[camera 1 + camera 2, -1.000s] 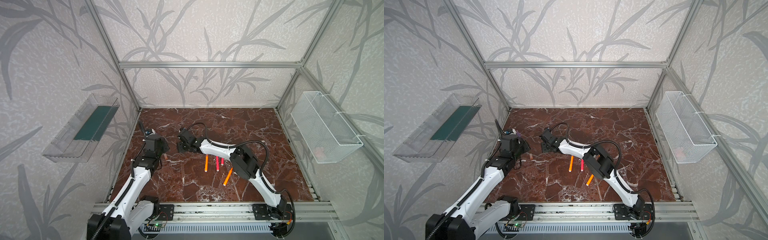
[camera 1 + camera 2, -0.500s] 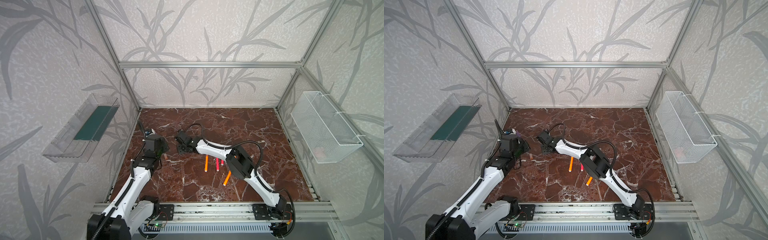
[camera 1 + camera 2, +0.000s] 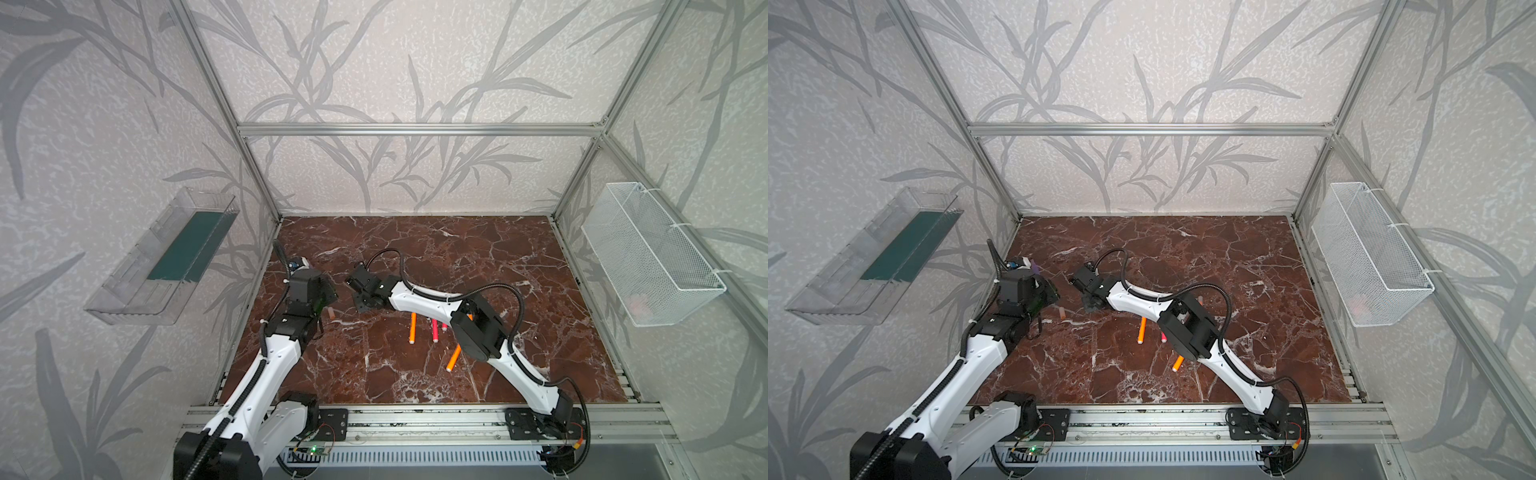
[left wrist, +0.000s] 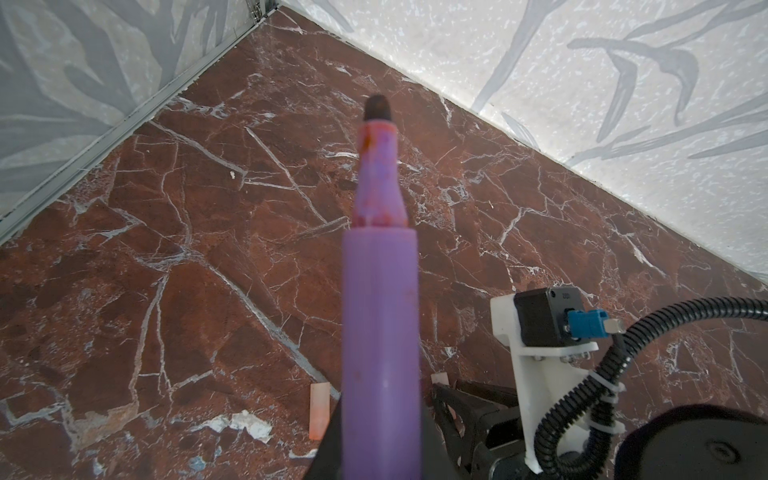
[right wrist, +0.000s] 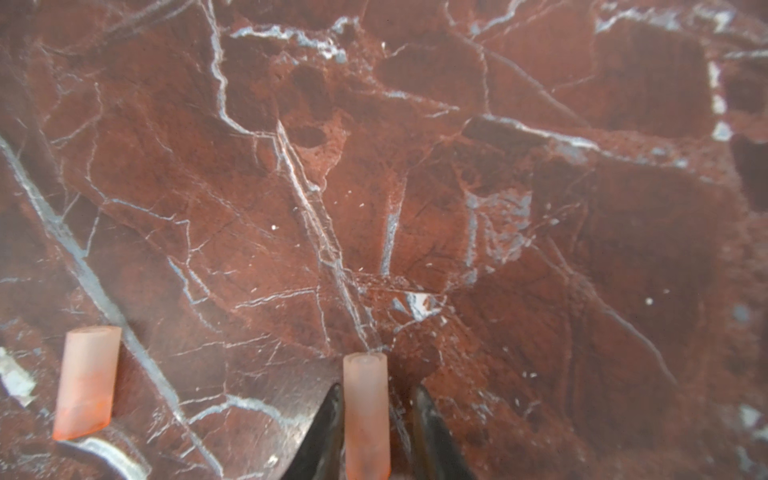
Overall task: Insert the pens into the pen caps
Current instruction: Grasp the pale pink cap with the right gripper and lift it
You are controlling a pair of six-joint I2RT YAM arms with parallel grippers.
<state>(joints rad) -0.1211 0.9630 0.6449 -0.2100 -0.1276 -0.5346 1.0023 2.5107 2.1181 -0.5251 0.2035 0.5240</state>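
Note:
My left gripper [image 4: 380,436] is shut on a purple pen [image 4: 380,324], whose dark tapered tip points away toward the back corner. My right gripper [image 5: 376,395] sits low over the marble floor, left of centre in both top views [image 3: 360,305] [image 3: 1090,305]. It is open, its jaws narrowly either side of a lying pen cap [image 5: 366,415]. One finger touches the cap and the other stands a small gap off. A second pen cap [image 5: 85,382] [image 3: 331,313] lies beside it. Three orange pens [image 3: 412,328] [image 3: 454,358] and two pink-red pens [image 3: 435,330] lie mid-floor, partly under the right arm.
A clear plastic bin [image 3: 162,266] hangs on the left wall and a white wire basket [image 3: 648,257] on the right wall. The right arm's elbow [image 3: 478,332] hangs over the pens. An aluminium rail [image 3: 415,419] runs along the front edge.
The right gripper has shifted a little to the left, down onto a pen cap, and its jaws have narrowed around it. The left arm with the purple pen has not moved.

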